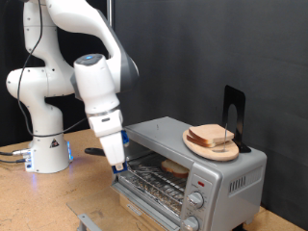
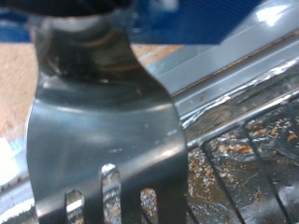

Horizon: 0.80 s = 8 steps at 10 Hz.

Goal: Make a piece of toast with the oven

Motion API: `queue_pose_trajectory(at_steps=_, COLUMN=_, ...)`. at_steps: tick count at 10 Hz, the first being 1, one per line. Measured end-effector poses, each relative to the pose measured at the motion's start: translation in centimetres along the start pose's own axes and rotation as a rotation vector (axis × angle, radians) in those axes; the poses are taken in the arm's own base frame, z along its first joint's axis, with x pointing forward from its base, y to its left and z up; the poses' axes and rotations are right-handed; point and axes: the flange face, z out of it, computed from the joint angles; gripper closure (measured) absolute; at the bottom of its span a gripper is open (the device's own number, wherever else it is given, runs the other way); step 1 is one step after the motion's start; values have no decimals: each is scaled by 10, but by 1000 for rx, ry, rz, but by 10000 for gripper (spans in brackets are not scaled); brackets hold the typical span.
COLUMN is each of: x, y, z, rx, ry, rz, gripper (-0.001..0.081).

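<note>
The silver oven [image 1: 227,176] stands at the exterior view's lower right, its front open and the wire rack [image 1: 154,179] showing. One piece of toast [image 1: 175,166] lies inside on the rack. More bread slices [image 1: 212,137] sit on a round wooden plate [image 1: 195,146] on the oven's roof. My gripper [image 1: 116,160] hangs at the oven's open front, on the exterior view's left of the rack. In the wrist view the gripper [image 2: 92,28] is shut on a slotted metal spatula [image 2: 107,140], whose blade hovers beside the crumb-strewn rack [image 2: 248,154].
A black metal stand [image 1: 234,114] rises behind the plate on the oven's roof. Knobs [image 1: 196,200] line the oven's front on the exterior view's right. The robot base [image 1: 48,154] and cables [image 1: 12,154] sit on the wooden table at left. The oven door's grey handle [image 1: 87,220] lies at the bottom edge.
</note>
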Motion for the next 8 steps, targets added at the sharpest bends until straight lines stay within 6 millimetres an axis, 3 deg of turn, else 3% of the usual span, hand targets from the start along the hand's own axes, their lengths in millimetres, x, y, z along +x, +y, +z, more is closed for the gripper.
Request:
queue_pose_trajectory(at_steps=2, x=-17, y=14, z=-11, rx=50, ry=7, rz=101, gripper=406)
queue_pose_trajectory(at_steps=5, x=-17, y=15, z=-13, rx=99, ry=72, rz=115, gripper=406)
queue_pose_trajectory(at_steps=8, x=-34, y=30, z=-33, rx=166, ry=166, rz=129, gripper=406)
